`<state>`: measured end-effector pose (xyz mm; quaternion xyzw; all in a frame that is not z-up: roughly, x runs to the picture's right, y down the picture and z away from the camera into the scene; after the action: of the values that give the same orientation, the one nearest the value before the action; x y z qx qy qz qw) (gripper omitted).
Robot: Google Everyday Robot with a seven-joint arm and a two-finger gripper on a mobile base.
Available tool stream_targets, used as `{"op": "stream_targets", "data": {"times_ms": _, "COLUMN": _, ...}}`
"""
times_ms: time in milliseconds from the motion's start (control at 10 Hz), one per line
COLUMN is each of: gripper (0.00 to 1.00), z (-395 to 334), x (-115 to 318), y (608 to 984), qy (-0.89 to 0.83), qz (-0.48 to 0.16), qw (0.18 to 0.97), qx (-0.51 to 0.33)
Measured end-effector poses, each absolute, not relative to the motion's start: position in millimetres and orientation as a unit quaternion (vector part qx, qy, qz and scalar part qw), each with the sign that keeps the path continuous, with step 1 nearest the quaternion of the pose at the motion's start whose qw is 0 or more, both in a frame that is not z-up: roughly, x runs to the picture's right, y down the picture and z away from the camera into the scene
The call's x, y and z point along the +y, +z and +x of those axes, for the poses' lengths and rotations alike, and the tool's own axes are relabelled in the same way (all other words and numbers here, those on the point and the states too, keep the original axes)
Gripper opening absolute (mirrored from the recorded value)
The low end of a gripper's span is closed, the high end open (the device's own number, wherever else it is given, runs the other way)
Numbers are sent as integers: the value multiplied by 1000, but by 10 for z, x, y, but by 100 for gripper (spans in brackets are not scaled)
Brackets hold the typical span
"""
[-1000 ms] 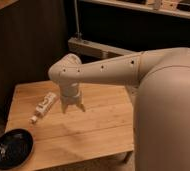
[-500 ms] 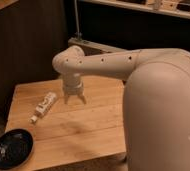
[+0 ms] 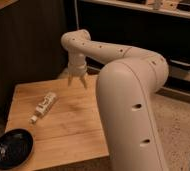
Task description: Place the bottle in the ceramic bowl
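Black glossy bowl sits at the wooden table's near-left corner. Farther in, the white bottle lies flat on the wood, apart from the bowl. Beyond and right, the gripper hangs over the table's far edge, fingers spread.

A single view is taken from high behind the arm, angled down across the worktop; the gripper is seen over its far edge, jaws apart.
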<state>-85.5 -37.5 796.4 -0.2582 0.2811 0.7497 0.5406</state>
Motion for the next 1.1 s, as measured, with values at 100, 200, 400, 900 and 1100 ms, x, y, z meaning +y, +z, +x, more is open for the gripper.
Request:
{"op": "stream_targets", "data": {"times_ms": 100, "gripper": 65, "z": -827, "x": -434, "y": 8002, "qy": 756, "qz": -257, "qw": 531, "qx": 284}}
{"op": "stream_targets", "data": {"times_ms": 200, "gripper": 65, "z": -837, "x": -455, "y": 8014, "qy": 758, "qz": -257, "qw": 528, "qx": 285}}
{"op": "stream_targets", "data": {"times_ms": 400, "gripper": 65, "z": -852, "x": -451, "y": 8013, "qy": 757, "qz": -257, "qw": 529, "qx": 285}}
{"op": "stream_targets", "data": {"times_ms": 900, "gripper": 65, "z": -1426, "x": -496, "y": 7909, "qy": 748, "qz": -275, "qw": 542, "qx": 267}}
{"op": "stream_targets", "data": {"times_ms": 1100, "gripper": 65, "z": -1862, "x": -508, "y": 7883, "qy": 740, "qz": -292, "qw": 550, "qx": 256}}
